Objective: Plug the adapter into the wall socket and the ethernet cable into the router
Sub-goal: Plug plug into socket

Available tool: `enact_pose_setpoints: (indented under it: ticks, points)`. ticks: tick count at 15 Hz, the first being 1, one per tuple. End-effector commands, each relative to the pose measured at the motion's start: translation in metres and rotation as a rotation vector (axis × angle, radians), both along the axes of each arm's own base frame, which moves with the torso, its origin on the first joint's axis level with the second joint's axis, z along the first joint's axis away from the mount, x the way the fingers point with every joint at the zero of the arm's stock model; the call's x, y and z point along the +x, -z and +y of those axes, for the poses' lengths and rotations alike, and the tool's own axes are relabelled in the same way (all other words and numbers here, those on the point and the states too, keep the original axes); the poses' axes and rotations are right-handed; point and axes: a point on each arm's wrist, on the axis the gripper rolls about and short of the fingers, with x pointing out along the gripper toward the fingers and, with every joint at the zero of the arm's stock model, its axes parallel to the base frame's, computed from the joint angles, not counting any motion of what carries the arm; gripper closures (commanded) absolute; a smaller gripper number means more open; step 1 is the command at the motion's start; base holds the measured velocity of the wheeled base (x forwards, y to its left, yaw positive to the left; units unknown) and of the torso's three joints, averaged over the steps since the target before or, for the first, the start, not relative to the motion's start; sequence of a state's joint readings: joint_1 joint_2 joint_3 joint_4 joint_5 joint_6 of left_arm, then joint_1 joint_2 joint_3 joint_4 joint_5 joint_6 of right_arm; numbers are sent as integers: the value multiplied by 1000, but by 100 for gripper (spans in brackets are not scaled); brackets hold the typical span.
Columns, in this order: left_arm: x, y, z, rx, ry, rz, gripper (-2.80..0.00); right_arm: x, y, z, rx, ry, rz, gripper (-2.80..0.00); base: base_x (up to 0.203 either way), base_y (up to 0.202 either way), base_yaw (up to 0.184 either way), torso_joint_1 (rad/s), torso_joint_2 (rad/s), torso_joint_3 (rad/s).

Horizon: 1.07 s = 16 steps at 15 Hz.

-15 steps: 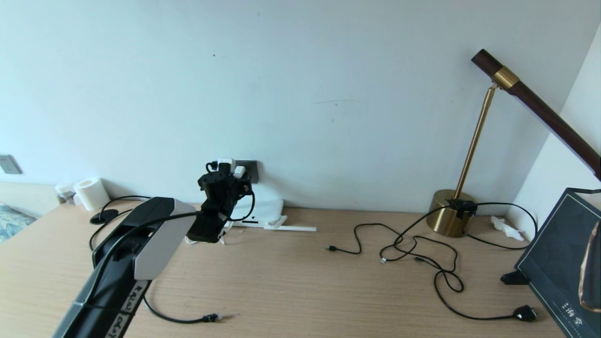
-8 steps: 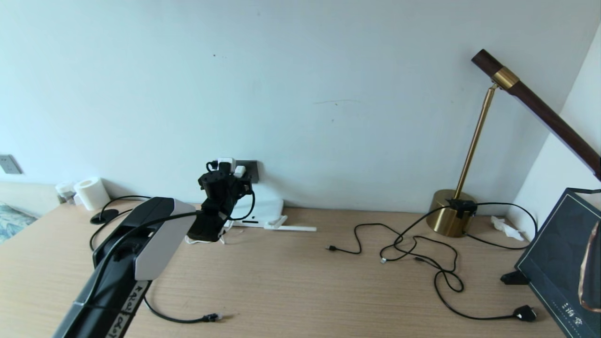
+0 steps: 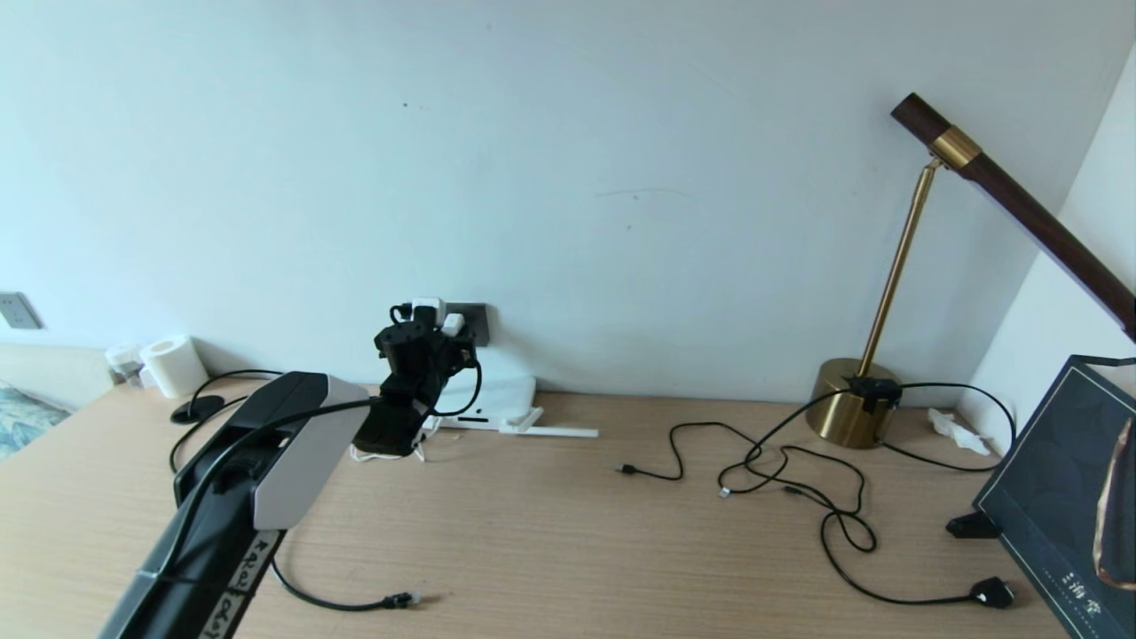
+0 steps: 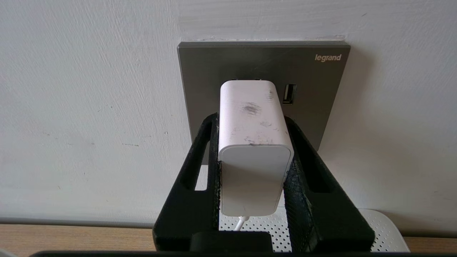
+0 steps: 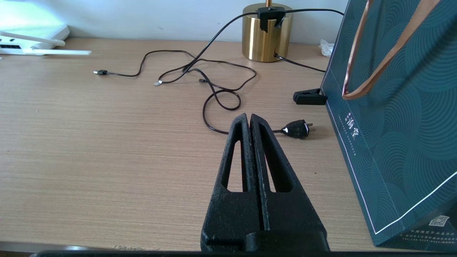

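Observation:
My left gripper (image 4: 251, 119) is shut on the white adapter (image 4: 253, 142), one finger on each side. The adapter's far end meets the dark grey wall socket (image 4: 314, 78); its prongs are hidden. Its thin white cord hangs down from the near face. In the head view, the left gripper (image 3: 426, 342) is raised at the socket (image 3: 477, 324), above the white router (image 3: 501, 398). The ethernet cable (image 3: 355, 606) lies on the desk near the front edge, its clip tip free. My right gripper (image 5: 249, 117) is shut and empty, well above the desk.
A brass lamp (image 3: 856, 413) stands at the back right, with thin black cables (image 3: 781, 470) and a black plug (image 3: 992, 592) loose before it. At the right edge stands a dark teal paper bag (image 3: 1065, 497). A toilet roll (image 3: 173, 364) and a pale wall plate (image 3: 16, 311) are far left.

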State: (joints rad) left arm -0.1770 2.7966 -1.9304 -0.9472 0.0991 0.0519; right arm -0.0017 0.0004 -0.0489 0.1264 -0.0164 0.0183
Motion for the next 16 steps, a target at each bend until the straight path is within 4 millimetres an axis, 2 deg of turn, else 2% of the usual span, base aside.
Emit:
enact_pose_setpoints:
  ticks: [1, 16]
  points:
    - [0, -2, 0, -1, -1, -9, 0, 0, 0, 0, 0, 0, 0, 0, 0, 0, 0, 0, 0, 0]
    - [-1, -4, -1, 2, -11, 7, 0, 0, 0, 0, 0, 0, 0, 0, 0, 0, 0, 0, 0, 0]
